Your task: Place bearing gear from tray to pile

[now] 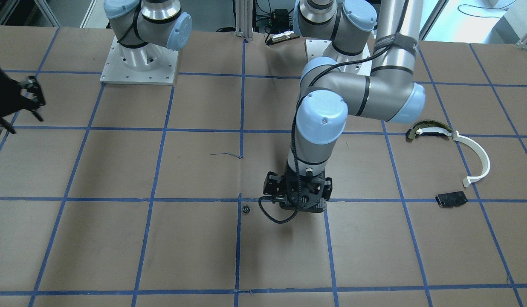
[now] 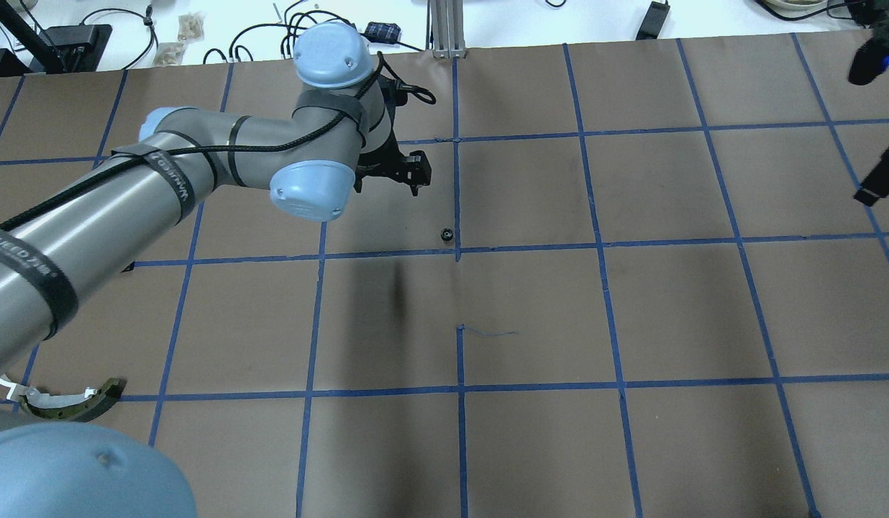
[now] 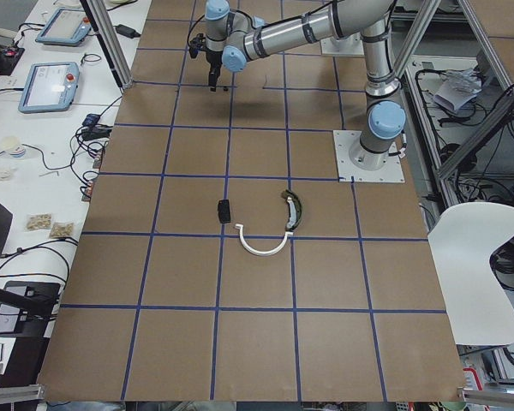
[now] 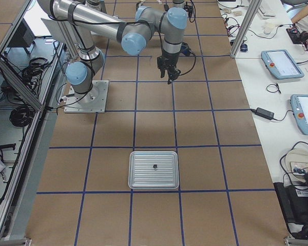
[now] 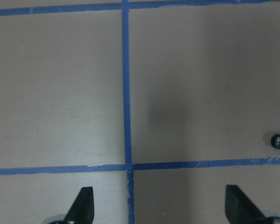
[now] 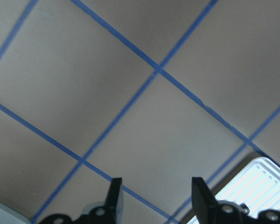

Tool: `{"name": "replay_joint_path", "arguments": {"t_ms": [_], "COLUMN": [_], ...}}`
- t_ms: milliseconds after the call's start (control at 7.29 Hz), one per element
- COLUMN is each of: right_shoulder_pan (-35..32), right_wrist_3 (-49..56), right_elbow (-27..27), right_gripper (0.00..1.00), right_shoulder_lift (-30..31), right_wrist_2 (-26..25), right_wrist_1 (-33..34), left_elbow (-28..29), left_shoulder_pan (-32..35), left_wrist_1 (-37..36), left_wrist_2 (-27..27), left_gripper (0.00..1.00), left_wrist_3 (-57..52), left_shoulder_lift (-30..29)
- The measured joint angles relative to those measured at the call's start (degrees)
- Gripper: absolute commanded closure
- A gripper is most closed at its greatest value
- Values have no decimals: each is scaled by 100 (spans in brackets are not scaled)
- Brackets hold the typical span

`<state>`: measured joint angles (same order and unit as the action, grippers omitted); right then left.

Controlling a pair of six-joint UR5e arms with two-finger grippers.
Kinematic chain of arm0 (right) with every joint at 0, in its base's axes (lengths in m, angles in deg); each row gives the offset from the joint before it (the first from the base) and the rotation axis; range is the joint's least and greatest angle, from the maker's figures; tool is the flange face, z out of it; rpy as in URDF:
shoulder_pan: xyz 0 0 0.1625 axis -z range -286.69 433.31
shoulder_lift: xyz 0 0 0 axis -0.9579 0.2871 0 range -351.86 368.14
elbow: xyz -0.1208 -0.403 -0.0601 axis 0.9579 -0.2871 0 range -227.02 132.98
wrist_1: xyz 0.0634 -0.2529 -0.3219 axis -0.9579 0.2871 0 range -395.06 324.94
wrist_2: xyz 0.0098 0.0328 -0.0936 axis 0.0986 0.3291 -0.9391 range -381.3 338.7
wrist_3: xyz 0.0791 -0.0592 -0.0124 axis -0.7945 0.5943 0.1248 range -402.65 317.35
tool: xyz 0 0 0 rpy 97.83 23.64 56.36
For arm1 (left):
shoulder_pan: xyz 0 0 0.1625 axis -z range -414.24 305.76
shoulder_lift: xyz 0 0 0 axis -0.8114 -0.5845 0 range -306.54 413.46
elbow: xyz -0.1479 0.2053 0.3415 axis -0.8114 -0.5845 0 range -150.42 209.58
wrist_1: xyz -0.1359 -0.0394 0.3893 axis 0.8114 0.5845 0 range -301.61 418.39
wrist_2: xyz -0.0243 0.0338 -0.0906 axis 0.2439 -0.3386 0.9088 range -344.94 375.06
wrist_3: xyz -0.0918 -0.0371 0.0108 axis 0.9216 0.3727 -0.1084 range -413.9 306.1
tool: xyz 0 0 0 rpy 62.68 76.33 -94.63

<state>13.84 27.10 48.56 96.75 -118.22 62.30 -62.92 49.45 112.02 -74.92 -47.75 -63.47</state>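
Sitting pile (image 3: pixel 264 252): white arc (image 1: pixel 481 162), dark curved pc w/ cream strip (image 1: pixel 429 130), flat blk plate (image 1: pixel 451 199). All on desk (image 1: pixel 118 170), well apart from L jaws, on L arm's outer side.
L jaws: released. Fingers (image 5: pixel 84 203) spread wide, nothing btw them. Pointing down over desk, above a blue tape (image 5: pixel 126 93) crossing.
bearing gear (image 5: pixel 279 140): flat on desk, near L jaws but outside their gap, past one finger and apart from it. Just beside a tape line.
R jaws: released. Fingers (image 6: pixel 115 193) apart, gap bare. Up over desk, well apart from bearing gear.
tray (image 4: pixel 143 177): on desk, off to one side of R jaws, only a corner in R wrist cam. Small dark part (image 4: pixel 155 166) on its middle, too small to ID.
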Motion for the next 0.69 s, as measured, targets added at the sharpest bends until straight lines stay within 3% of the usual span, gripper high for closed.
{"name": "replay_joint_path", "arguments": {"t_ms": [275,686], "right_shoulder_pan": [1099,2001], "right_wrist_3": [1261,2283], "right_elbow": [13,33], "right_gripper": [28,25], "right_shoulder_lift": [-462,-1288], "right_wrist_2": [-12,62], "right_wrist_1": [801,1730], "left_elbow": [150,169], "left_shoulder_pan": [239,313], "left_wrist_1": [-326,-401], "left_wrist_2": [115,314], "left_gripper": [0,0], "left_wrist_3": [110,120], "left_shoulder_lift": [-482,-819]}}
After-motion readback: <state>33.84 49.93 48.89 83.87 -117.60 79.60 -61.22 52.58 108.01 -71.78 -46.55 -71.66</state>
